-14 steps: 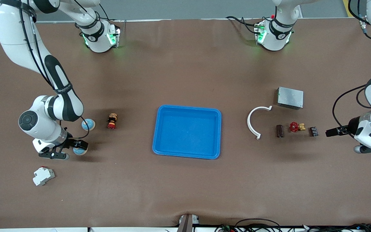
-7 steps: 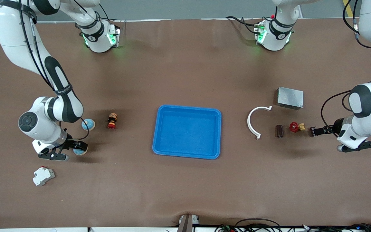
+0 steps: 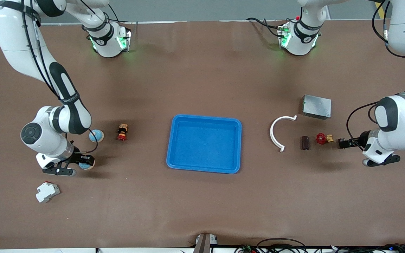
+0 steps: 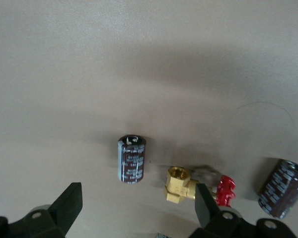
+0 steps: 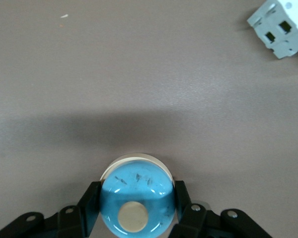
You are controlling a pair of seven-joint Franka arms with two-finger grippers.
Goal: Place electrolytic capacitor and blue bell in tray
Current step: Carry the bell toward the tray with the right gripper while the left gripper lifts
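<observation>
A blue bell (image 3: 85, 164) with a cream button (image 5: 136, 191) sits on the table toward the right arm's end, and my right gripper (image 3: 83, 162) (image 5: 137, 203) is shut on its sides. The blue tray (image 3: 204, 144) lies at the table's middle with nothing in it. Toward the left arm's end, my left gripper (image 3: 344, 143) (image 4: 139, 208) is open, low over a small black electrolytic capacitor (image 4: 132, 159) that lies between the lines of its fingers. A larger dark brown capacitor (image 3: 305, 143) (image 4: 283, 188) lies closer to the tray.
A second blue bell (image 3: 96, 135) and a red-and-yellow button (image 3: 122, 131) lie beside the right arm. A brass valve with a red handle (image 3: 322, 138) (image 4: 181, 184) sits between the capacitors. Also here: a white curved piece (image 3: 279, 133), a grey metal box (image 3: 316, 106) and a white breaker (image 3: 47, 192) (image 5: 283, 27).
My right gripper has closed on the blue bell. The left arm has swung in toward the tray and now has its open gripper over the small black capacitor.
</observation>
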